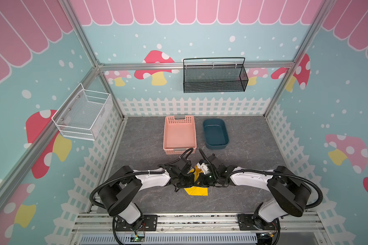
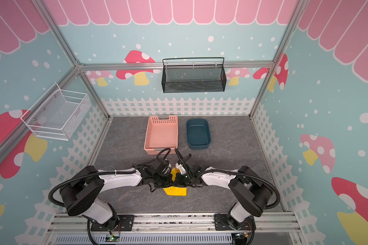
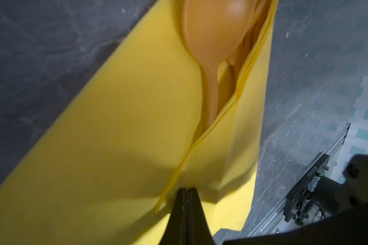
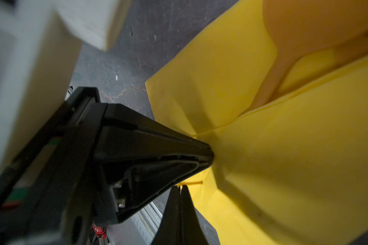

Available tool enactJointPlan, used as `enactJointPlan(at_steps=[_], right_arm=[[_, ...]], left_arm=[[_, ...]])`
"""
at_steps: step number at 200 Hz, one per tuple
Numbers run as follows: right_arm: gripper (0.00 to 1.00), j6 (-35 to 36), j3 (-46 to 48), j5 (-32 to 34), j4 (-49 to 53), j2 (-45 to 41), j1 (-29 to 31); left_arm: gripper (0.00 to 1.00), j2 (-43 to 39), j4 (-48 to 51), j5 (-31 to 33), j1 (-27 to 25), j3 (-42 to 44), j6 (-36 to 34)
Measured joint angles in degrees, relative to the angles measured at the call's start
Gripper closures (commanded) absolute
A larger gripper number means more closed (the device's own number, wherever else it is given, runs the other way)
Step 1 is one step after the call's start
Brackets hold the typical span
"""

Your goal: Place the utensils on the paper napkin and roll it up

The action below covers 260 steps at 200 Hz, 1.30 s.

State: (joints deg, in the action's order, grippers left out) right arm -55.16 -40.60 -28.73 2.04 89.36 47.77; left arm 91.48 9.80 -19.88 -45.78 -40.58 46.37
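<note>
- The painted walls [image 1: 200, 42], teal with pink mushrooms and a white fence, close in a grey marbled surface [image 1: 149, 135].
- At the far side of the surface a pink basket [image 1: 180, 151] and a blue tub [image 1: 216, 146] stand side by side. Both look empty and are well apart from the work.
- The paper napkin [image 1: 197, 191] lies near the front edge between the two arms, with one flap folded over. It is thin, soft and light, so it will likely crease or tear if dragged. It is best held at the doubled fold edge rather than on a single layer.
- The spoon [image 3: 215, 38] lies on the napkin, its handle tucked under the flap. A second orange piece [image 3: 232, 80] shows beside it, and I cannot tell whether it is the fork or the stick. They look stiff, smooth and light, and could slip out of the open end while rolling.
- The left claw [image 3: 187, 191] is fully closed, its tip at the flap edge, apparently pinching the paper.
- The right claw [image 4: 180, 187] is also closed, nipping a napkin corner just beside the left one.
</note>
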Motion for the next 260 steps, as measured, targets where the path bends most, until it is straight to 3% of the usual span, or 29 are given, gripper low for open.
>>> enactJointPlan(at_steps=[116, 260], right_arm=[[1.0, -0.4, -0.6, 3.9, 0.7, 4.4, 1.8], [1.0, 0.3, -1.2, 5.8, 3.2, 2.2, 1.8]], left_arm=[[1.0, -0.2, -1.6, -0.7, 0.3, 0.8, 0.6], [1.0, -0.2, -1.8, -0.7, 0.3, 0.9, 0.8]])
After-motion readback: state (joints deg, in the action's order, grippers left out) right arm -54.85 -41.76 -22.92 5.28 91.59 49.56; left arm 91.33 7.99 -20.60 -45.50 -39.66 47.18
